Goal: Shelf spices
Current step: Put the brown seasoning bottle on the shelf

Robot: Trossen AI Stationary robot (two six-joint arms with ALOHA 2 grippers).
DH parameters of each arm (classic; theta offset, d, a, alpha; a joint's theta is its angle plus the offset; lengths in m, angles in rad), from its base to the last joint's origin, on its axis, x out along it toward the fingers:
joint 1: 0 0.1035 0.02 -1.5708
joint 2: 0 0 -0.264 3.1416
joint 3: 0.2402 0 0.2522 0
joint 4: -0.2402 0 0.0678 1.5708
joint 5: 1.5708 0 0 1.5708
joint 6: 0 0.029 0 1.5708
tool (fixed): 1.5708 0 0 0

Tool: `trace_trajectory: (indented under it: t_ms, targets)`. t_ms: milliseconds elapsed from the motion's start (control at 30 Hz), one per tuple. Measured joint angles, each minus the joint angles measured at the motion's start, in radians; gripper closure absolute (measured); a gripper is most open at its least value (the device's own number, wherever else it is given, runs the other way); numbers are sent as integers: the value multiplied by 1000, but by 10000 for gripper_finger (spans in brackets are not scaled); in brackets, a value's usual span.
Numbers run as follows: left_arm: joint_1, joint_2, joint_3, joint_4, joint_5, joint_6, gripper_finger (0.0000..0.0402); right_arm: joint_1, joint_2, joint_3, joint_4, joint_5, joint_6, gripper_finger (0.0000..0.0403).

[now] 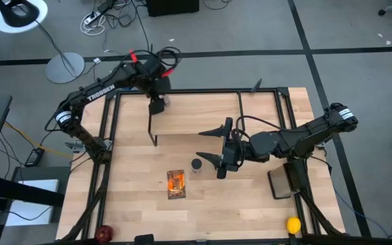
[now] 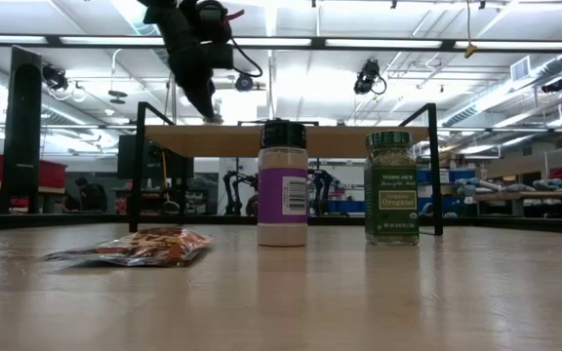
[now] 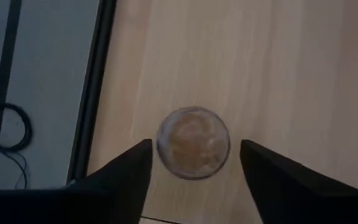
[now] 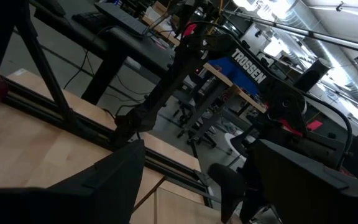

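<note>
Shelf (image 1: pixel 203 112) under left pincer (image 1: pixel 156 105) (pointing straight down), spread around tiny jar (image 3: pixel 193 142).

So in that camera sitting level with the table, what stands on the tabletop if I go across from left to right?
Flat orange-brown packet lying down → purple-labelled jar with a dark lid → green-lidded jar. The shelf spans behind them, and the left gripper hangs over its left end.
</note>
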Motion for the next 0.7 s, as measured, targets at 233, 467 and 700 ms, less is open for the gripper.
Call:
trace_trajectory:
  t_ms: [233,467,700]
  targets:
    - [0,0,0,6,2,31,217,0,0,0,2,0,0,99]
    - [0,0,0,23,2,16,219,0,0,0,3,0,0,99]
    - [-1,0,0,16,2,28,214,0,0,0,3,0,0,99]
